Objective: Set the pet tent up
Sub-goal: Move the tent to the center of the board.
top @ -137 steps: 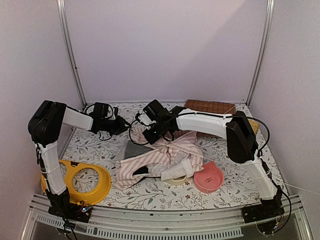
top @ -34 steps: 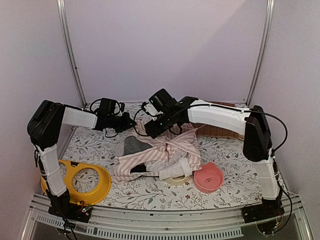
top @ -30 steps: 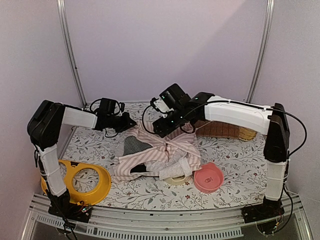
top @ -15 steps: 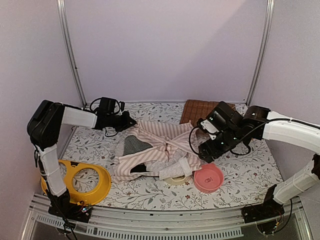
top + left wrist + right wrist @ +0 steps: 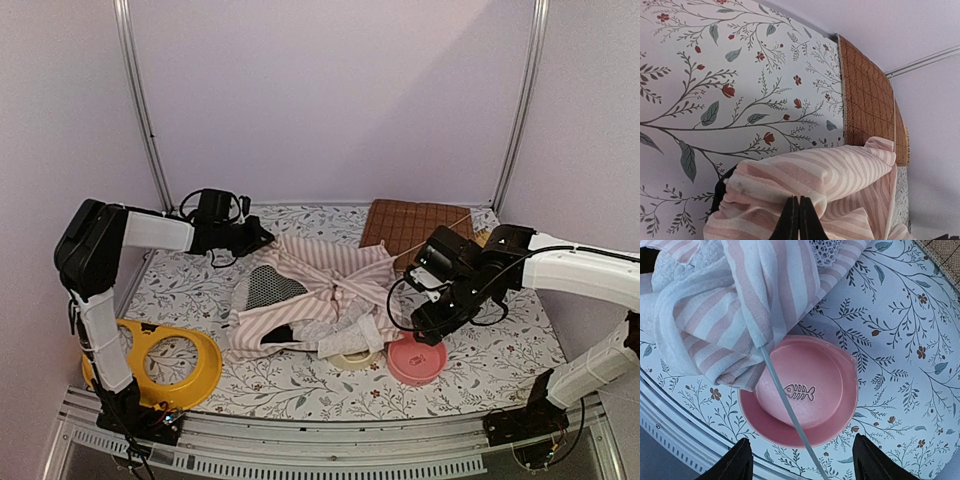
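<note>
On the table (image 5: 480, 378), with the pet tent (image 5: 310, 300) lying crumpled, you are pinching its far corner in the left hand (image 5: 255, 238) for unfolding, the spread right hand (image 5: 432, 328) likely needing the clear pole (image 5: 785, 400) next.

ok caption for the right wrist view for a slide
Open right gripper over the pink bowl, a clear pole of the pet tent crossing it

One each: pet tent (image 5: 320, 290), mat (image 5: 410, 222), pink bowl (image 5: 415, 364), yellow frame (image 5: 201, 372), cream bowl (image 5: 352, 359).
</note>
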`<state>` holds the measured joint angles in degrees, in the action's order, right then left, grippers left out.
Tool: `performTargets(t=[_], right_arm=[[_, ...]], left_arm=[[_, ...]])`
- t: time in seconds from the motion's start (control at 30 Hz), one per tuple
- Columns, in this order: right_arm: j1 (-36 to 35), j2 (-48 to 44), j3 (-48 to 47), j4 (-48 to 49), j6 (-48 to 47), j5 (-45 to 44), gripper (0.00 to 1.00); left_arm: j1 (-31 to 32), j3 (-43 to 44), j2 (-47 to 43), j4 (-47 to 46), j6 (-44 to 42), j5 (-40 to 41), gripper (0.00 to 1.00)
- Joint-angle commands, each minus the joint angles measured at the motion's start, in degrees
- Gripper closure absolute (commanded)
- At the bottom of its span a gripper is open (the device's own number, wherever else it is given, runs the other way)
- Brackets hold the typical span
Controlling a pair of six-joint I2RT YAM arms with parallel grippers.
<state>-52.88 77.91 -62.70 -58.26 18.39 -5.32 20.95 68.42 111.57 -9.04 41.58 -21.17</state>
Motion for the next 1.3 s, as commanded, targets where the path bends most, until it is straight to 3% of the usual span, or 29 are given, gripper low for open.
performTargets(t=[0.0,0.13,0.3,0.33,0.67,0.9,1.07,1.27], right_arm=[[-0.39,1.79,0.92,0.58,0.24,1.75,0.34],[-0.49,4.14,1.07,1.48,-0.10,2.28,0.50],[-0.54,7.46,-2.41,2.78,-0.58,-0.72,0.98],[-0.52,8.16,-3.93,3.02,-0.76,-1.20,1.00],[-0.49,19.35,-24.96,9.74,-2.04,1.70,1.00],[-0.60,28.00,-30.98,22.34,-1.67,6.04,1.00],[-0.84,35.16,-36.48,27.19,0.86,3.23,1.00],[-0.84,42.92,-42.80,29.69,2.00,0.98,1.00]], left_arm=[[-0.16,1.45,-0.61,-0.37,-1.01,-0.68,1.00],[-0.21,1.66,-0.80,-0.23,-1.32,-0.72,1.00],[-0.39,3.28,-0.96,1.16,-2.04,-0.67,1.00],[-0.53,4.00,-0.95,1.62,-2.23,-0.52,1.00],[-1.88,10.80,-0.33,7.30,-5.25,0.55,1.00],[-2.85,15.47,2.88,10.87,-9.11,0.72,1.00],[-5.13,19.15,4.79,14.25,-12.14,1.68,1.00],[-7.83,21.19,5.86,14.37,-15.25,0.51,0.85]])
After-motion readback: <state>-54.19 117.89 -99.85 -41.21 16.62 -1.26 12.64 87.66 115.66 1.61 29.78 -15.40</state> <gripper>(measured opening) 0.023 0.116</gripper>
